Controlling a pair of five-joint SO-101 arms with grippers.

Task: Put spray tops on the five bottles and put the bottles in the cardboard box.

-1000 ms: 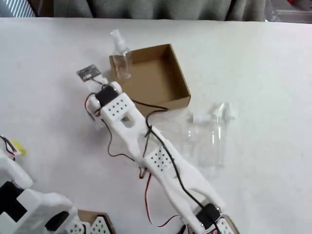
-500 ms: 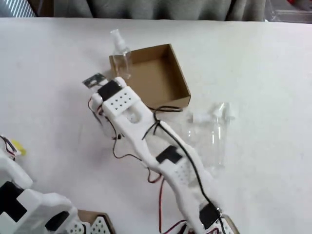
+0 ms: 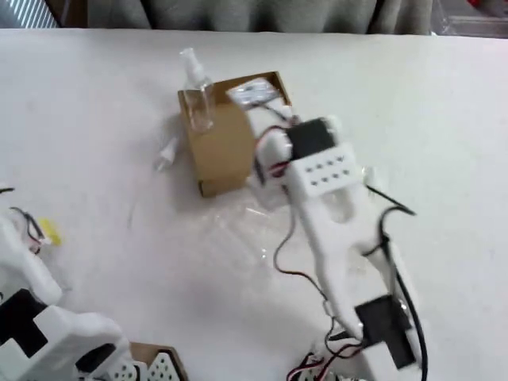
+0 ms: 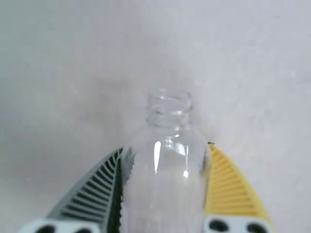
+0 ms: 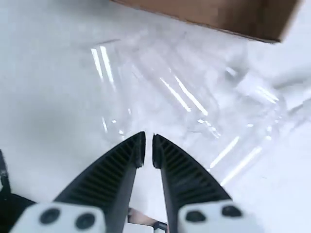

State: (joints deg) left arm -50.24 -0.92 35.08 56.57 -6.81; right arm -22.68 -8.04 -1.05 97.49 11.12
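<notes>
"Bottles (image 5: 194, 97): where do they lie relative to the right claw (image 5: 147, 141)?"

"They are clear and lie on their sides on the table (image 5: 43, 73), overlapping. They are just beyond the claw's tips, between the tips and the near wall of the cardboard box (image 5: 218, 14). I cannot give a count because the outlines run together."

"State of that claw?"

"Its fingers (image 5: 121, 165) are drawn to a thin slit with nothing between them. The claw hangs above the table, close to the pile. Contact with the pile cannot be confirmed."

"And the left claw (image 4: 166, 151)?"

"It is closed on 1 uncapped bottle (image 4: 167, 194). The dark finger (image 4: 97, 194) and the yellow finger (image 4: 228, 189) press on opposite sides of the body, below the shoulder. The bare threaded neck points away from the claw."

"Anything else at the box?"

"In the high view, 1 capped bottle (image 3: 198, 99) stands upright at the box's far left corner. I cannot tell whether it is inside the wall or just outside it. 1 loose spray top (image 3: 165, 153) lies on the table just left of the box. The right arm (image 3: 333, 206) lies across the right side of the box and covers that part."
</notes>
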